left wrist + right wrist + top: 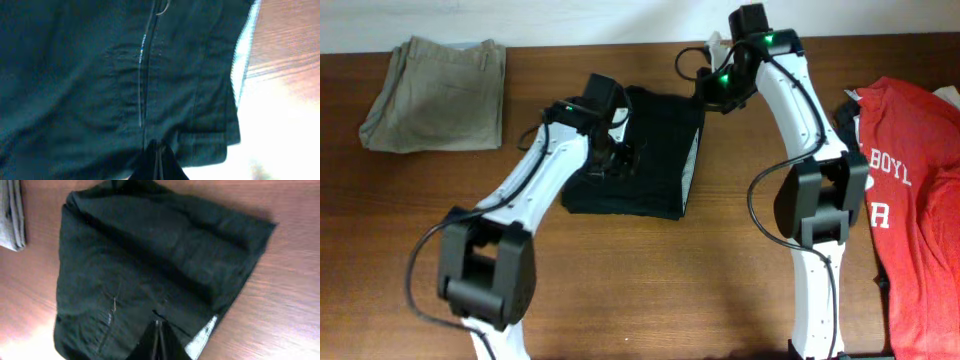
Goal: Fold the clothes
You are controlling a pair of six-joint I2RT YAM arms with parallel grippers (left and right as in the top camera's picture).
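I am holding my left hand (156,165) with its fingers pressed fully together, tips pointing at the black shorts (655,165). I cannot tell whether any cloth is pinched between them. My right hand (158,342) is also staying tightly closed over the same shorts, gripping nothing I can make out. The shorts are lying folded in the middle of the surface (650,280), with pale grey lining (692,165) showing along their right edge. Farther off, khaki trousers (435,92) are sitting folded at the far left, and a red T-shirt (910,190) is lying spread at the right edge.
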